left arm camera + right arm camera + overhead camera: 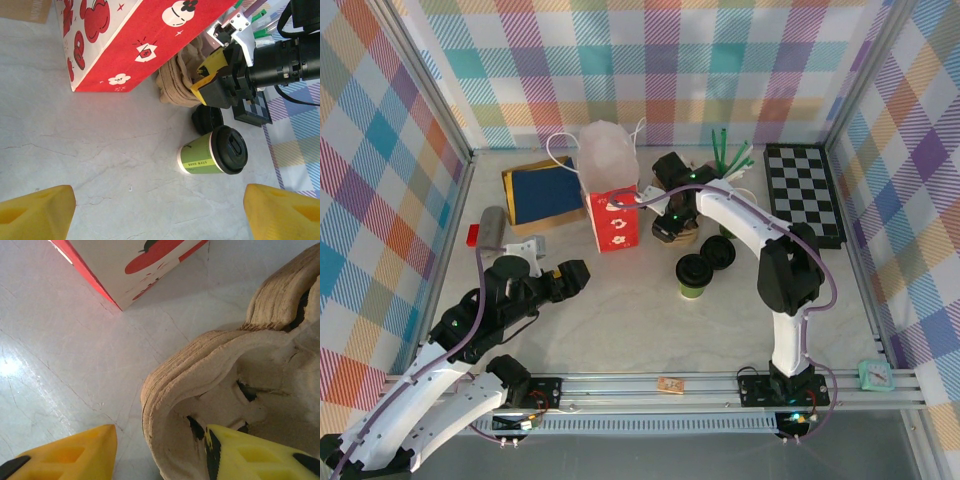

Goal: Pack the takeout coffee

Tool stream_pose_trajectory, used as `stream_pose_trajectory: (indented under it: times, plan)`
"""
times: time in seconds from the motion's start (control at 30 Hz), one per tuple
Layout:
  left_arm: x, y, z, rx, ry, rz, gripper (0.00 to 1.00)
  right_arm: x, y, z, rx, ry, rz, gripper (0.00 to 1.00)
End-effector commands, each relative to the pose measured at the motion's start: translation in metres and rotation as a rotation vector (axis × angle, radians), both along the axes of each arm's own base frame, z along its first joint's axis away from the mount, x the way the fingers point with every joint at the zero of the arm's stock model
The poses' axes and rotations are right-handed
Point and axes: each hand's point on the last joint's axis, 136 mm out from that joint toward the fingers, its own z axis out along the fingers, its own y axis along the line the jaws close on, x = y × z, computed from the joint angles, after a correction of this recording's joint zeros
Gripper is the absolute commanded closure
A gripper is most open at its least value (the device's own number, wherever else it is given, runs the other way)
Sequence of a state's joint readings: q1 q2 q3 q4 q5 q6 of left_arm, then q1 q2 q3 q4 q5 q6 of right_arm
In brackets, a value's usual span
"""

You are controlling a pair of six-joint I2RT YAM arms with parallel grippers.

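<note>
Two hands here, right one first. Right hand (160, 455) down on a stack of brown pulp cup carriers (200, 370), yellow fingers (65, 455) partway apart and straddling the stack's rim: one over the inside of the top carrier, the other outside over the bench (60, 340). Not clamped, bit of a gap on the outer side. Right beside the stack, a red paper bag (613, 218) with cartoon print, standing upright. Left hand (160, 210) spread wide, holding nothing, hovering over bare bench. Takeout coffee (212, 152) out ahead of it, upright, black lid on, near the carriers but apart from them, neither hand touching it. Loose black lid (207, 119) just behind the cup. Checkerboard (805, 190) way off at the back right.
</note>
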State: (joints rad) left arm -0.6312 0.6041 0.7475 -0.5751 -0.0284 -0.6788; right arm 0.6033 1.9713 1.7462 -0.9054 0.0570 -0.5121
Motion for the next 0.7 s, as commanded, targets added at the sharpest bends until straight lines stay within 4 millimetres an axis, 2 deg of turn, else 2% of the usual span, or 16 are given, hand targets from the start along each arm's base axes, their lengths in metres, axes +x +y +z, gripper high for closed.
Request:
stream_pose_trajectory:
  times: [0.0, 0.4, 0.67]
  plan:
    - [0.002, 0.003, -0.005, 0.026, -0.001, 0.003, 0.13, 0.001, 0.001, -0.012, -0.007, 0.009, 0.001, 0.51]
    - [0.004, 0.002, -0.007, 0.026, 0.003, 0.005, 0.13, 0.001, -0.001, -0.024, -0.022, 0.013, -0.012, 0.52]
    - [0.004, 0.003, -0.008, 0.026, 0.003, 0.007, 0.13, 0.005, -0.002, -0.022, -0.021, -0.008, -0.024, 0.63]
